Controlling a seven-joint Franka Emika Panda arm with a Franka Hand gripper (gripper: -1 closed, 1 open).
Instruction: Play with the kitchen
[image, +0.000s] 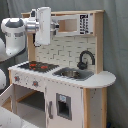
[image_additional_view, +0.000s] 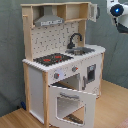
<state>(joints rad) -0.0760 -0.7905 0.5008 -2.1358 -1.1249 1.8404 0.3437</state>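
Kitchen (image_additional_view: 65, 60) oven door (image_additional_view: 72, 104) open in both exterior views

No words, brands or numbers can be read. The toy kitchen (image: 60, 75) has a dark panel (image: 84, 23) on its top shelf in the first exterior view, with marks too blurred to make out.

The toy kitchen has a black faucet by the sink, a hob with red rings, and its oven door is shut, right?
Not quite. The oven door hangs open, swung out sideways at the front of the kitchen, as the second exterior view shows. The black faucet by the sink and the red-ringed hob are as you say.
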